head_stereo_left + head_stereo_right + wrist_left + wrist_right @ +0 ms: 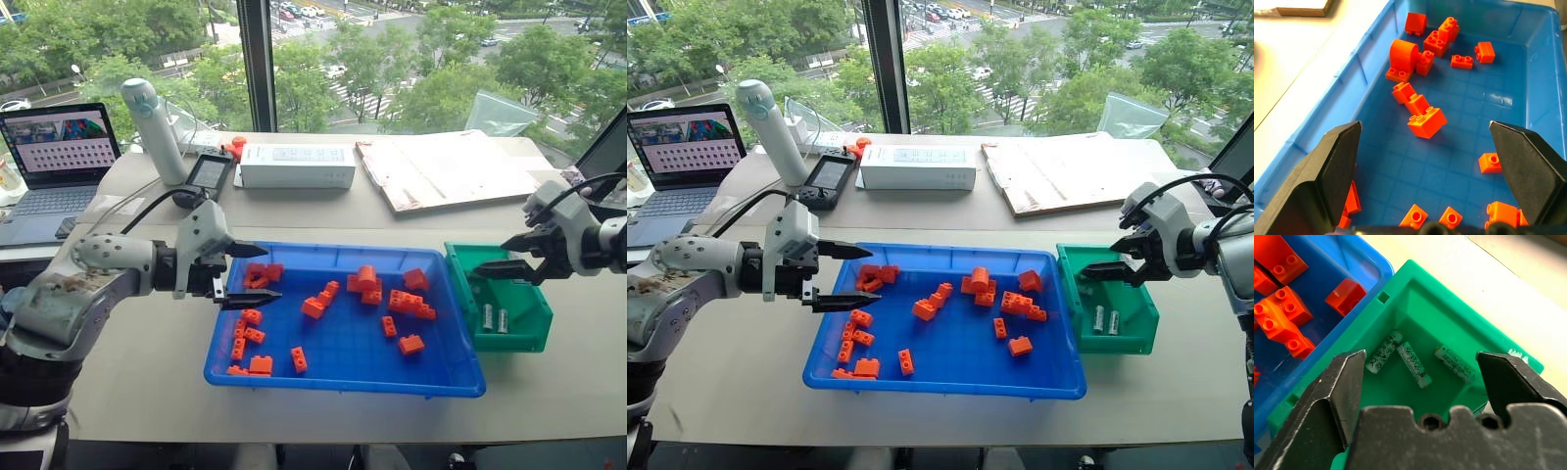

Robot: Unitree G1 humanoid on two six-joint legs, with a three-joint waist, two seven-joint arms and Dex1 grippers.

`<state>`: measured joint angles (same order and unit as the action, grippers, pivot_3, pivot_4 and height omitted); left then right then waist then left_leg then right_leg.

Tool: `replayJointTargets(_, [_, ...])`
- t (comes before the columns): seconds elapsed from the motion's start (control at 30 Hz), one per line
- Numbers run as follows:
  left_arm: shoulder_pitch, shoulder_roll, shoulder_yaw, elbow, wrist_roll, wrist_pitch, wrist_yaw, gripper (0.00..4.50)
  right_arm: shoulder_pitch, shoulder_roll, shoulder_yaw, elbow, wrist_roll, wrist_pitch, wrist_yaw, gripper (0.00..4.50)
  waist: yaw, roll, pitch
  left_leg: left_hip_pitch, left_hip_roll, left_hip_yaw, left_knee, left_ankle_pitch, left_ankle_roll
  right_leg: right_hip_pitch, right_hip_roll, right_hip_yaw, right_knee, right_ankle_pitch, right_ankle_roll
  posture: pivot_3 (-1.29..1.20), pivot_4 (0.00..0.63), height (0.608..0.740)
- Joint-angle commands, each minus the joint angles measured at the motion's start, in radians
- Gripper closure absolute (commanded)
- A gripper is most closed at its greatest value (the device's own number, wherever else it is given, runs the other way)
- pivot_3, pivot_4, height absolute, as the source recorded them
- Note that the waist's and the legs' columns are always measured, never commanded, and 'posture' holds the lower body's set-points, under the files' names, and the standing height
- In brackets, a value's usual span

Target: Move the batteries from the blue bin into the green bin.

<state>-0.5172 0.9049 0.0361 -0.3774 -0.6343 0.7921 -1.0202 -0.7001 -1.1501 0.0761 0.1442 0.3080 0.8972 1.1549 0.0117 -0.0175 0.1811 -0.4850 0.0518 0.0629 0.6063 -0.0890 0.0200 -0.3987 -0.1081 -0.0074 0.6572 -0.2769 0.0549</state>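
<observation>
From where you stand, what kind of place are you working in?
Probably an upper-floor office or lab: a beige work table against a tall glass window overlooking treetops and a street, an open grey laptop, and a long white cardboard box behind the shallow blue plastic bin.

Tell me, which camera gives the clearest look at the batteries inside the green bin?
The right wrist view: it looks straight down into the green bin, and three batteries lie in plain sight between the open right pincer. The two head views show them only as small silvery cylinders.
</observation>
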Motion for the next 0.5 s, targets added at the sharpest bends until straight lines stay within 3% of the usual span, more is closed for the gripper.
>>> replayJointTargets(0.03, [0.025,-0.02,0.095,-0.047,-0.026,0.007,0.075,0.0,0.029,0.046,-0.177,-0.069,0.128,-0.026,0.027,0.04,0.0,0.0,0.0,0.0,0.0,0.0,0.0,0.0,0.0,0.0,0.0,0.0,0.0,0.0,0.0,0.0,0.15,0.74])
replayJointTargets(0.13, [0.095,-0.049,0.18,-0.092,-0.03,0.007,0.162,0.0,0.119,0.152,-0.356,-0.123,0.248,-0.112,0.044,0.04,-0.003,0.0,0.0,0.001,0.0,-0.001,0.0,0.0,0.001,0.003,0.001,0.0,0.0,0.0,0.0,0.0,0.15,0.74])
replayJointTargets(0.23, [0.203,-0.107,0.283,-0.106,-0.031,-0.021,0.239,0.0,0.27,0.205,-0.442,-0.156,0.252,-0.202,0.035,0.04,0.002,0.0,0.0,0.002,0.0,-0.002,0.0,0.0,0.002,0.006,0.001,-0.001,-0.001,0.0,0.001,0.0,0.15,0.74])
replayJointTargets(0.4, [0.3,-0.194,0.341,-0.149,-0.037,-0.013,0.376,0.0,0.325,0.238,-0.461,-0.134,0.246,-0.26,-0.008,0.04,0.005,0.0,0.0,0.005,-0.001,-0.002,0.002,-0.005,-0.004,0.01,0.0,-0.002,-0.002,0.001,0.002,0.0,0.15,0.74])
replayJointTargets(0.5, [0.316,-0.187,0.357,-0.152,-0.078,0.038,0.393,0.0,0.311,0.242,-0.444,-0.103,0.238,-0.284,-0.022,0.04,0.003,0.0,0.0,0.007,0.0,-0.002,0.003,-0.005,-0.005,0.01,0.0,-0.002,-0.003,0.002,0.001,0.0,0.15,0.74])
